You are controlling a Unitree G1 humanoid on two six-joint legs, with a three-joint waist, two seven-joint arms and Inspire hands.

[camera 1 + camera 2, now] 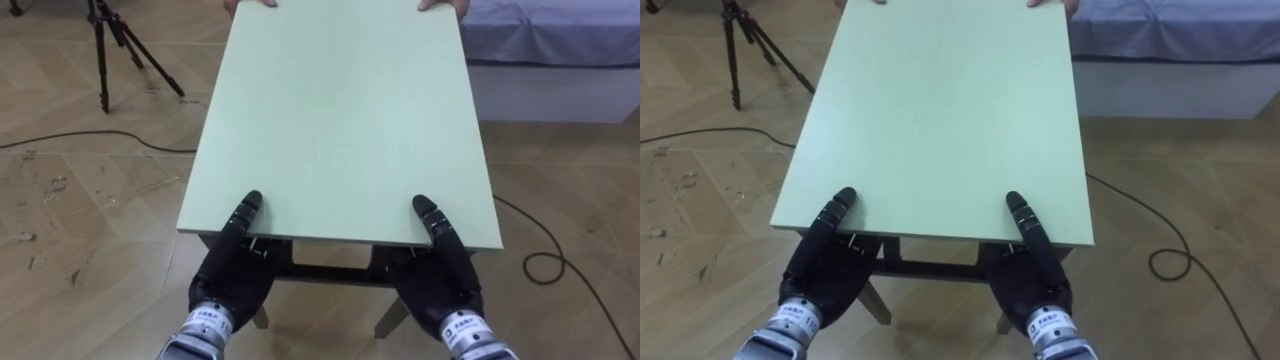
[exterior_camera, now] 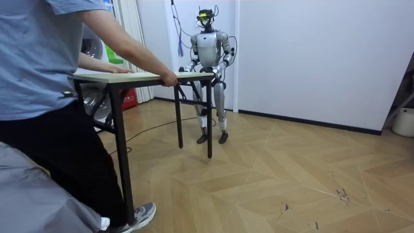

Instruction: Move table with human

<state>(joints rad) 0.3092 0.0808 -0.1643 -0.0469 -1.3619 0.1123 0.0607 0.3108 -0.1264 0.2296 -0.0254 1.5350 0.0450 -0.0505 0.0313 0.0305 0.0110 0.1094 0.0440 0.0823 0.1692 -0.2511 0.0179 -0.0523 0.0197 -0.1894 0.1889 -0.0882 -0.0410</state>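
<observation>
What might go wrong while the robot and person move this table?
The left hand and right hand grip only the near edge of the pale green rectangular table, thumbs on top, so it might slip. A black cable loops on the floor beside it, perhaps a tripping hazard. A black tripod stands on the left and might get bumped.

No legible text, numbers or signs. Faint print on the wrist bands [image 1: 208, 322] behind the left robot hand [image 1: 232, 265] and right robot hand [image 1: 447, 272] is too small to read.
</observation>
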